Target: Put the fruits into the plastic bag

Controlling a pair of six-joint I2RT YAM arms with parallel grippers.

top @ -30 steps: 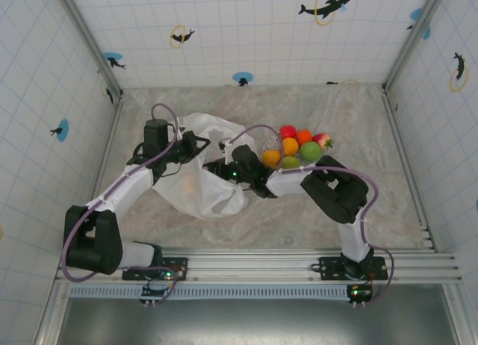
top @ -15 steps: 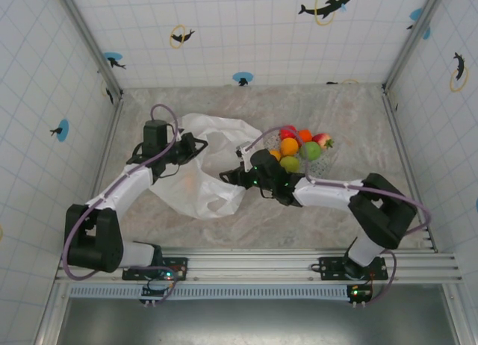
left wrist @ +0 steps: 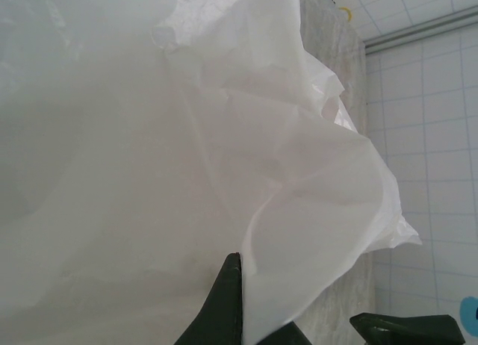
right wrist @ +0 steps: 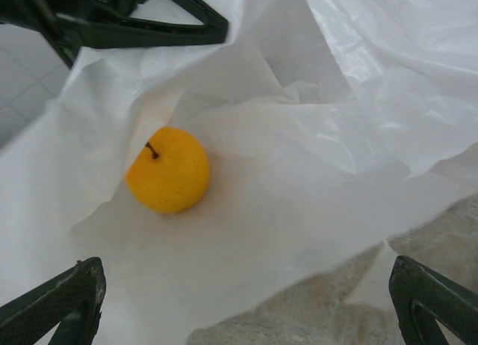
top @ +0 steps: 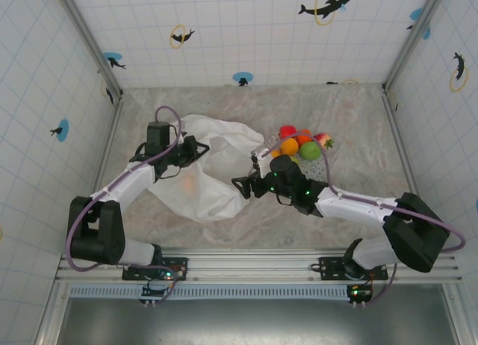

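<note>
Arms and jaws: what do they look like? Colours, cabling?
Both the left arm and the right arm have white links with black joints and black bases. A mauve cable loops along each. The jaws are dark, thin and taper to points.

The left arm (top: 123,184) is raised from its base at the near left and stretched forward, with the wrist bent toward the right. The left gripper (top: 196,148) is pointed rightward. In the left wrist view its fingers (left wrist: 226,304) are seen shut, and they are clamped on the white bag. The right arm (top: 358,207) is folded at an elbow on the near right and extended low toward the left. The right gripper (top: 245,184) is aimed leftward and tipped down, and its dark fingers (right wrist: 60,308) are spread wide.
</note>
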